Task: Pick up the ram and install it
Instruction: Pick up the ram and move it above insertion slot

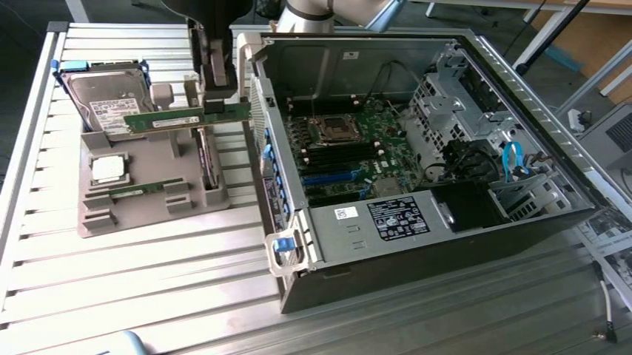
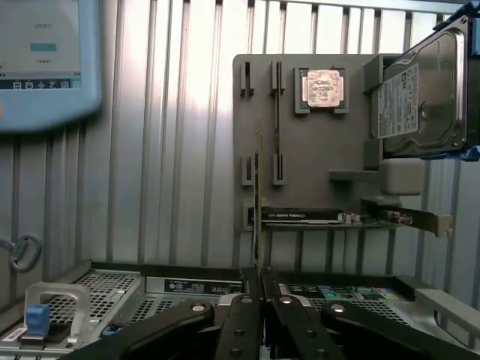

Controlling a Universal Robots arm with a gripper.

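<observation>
The ram point(image 1: 168, 118), a long green stick, hangs in the air above the grey holder tray point(image 1: 148, 211) at the exterior view's left. My gripper point(image 1: 225, 102) is shut on the end of the stick nearest the computer case. In the wrist view the ram point(image 2: 256, 187) shows edge-on as a thin line running out from between my gripper's point(image 2: 259, 276) shut fingers, over the tray point(image 2: 315, 165). The open computer case point(image 1: 513, 222) lies to the exterior view's right, its motherboard point(image 1: 345, 148) and memory slots exposed.
On the tray sit a hard drive point(image 1: 109, 100), a silver processor point(image 1: 109, 168), an upright dark expansion card point(image 1: 203, 163) and another green stick point(image 1: 133, 191). The case's wall with blue latches point(image 1: 283, 248) stands between tray and motherboard. A blue-framed screen point(image 2: 45, 60) lies on the slatted table.
</observation>
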